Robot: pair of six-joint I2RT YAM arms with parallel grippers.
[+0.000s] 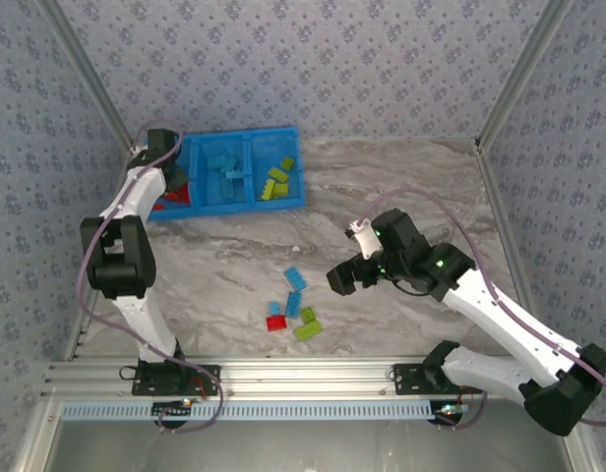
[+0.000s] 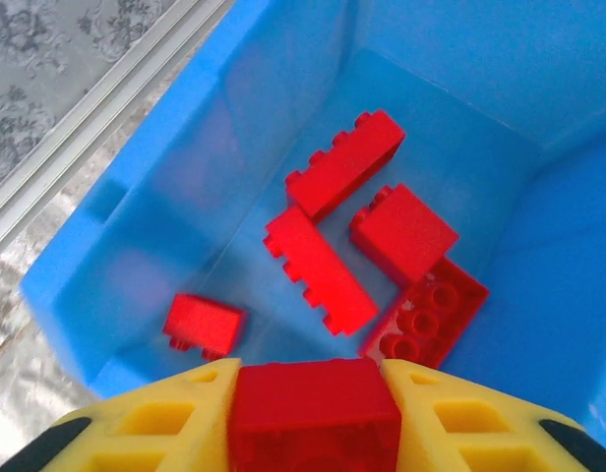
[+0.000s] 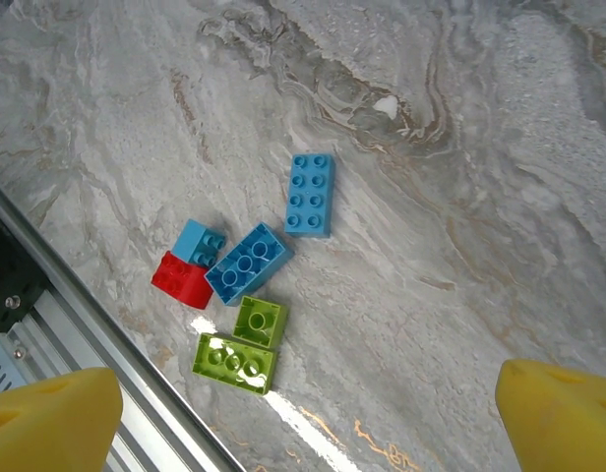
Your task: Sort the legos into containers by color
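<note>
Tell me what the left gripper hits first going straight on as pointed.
Probably the loose red bricks in the blue compartment below; the left gripper, with a held red brick, points at them. Depth unclear.

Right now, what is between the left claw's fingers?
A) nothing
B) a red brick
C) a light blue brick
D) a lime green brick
B: in the left wrist view a red brick sits between the yellow fingers of the left claw, above the blue bin compartment that holds five more red bricks.
</note>
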